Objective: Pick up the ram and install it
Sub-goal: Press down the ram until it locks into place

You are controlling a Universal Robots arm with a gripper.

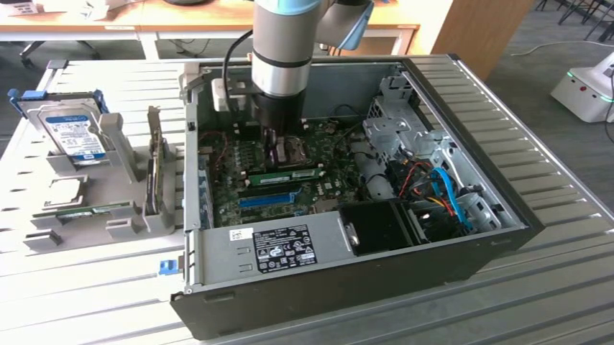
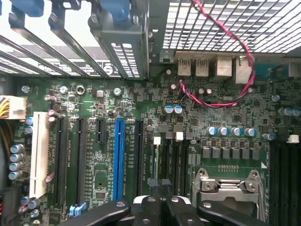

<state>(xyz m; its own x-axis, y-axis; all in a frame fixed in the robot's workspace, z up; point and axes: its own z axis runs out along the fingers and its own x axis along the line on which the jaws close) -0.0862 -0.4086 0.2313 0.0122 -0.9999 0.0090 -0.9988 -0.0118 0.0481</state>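
Hand (image 2: 160,186) shut over motherboard (image 2: 108,108), fingertips meet, nothing visibly gripped. Ram (image 1: 285,174) sits in slot beside CPU socket (image 2: 228,186), partly hidden by arm (image 1: 285,43).

Arm column (image 1: 287,50) cut off by the exterior view's top edge; it hides the motherboard (image 1: 287,183) area behind it. Tool (image 2: 160,207) cut by the wrist view's edge, tips visible. Case label (image 1: 292,248) text too small to read.
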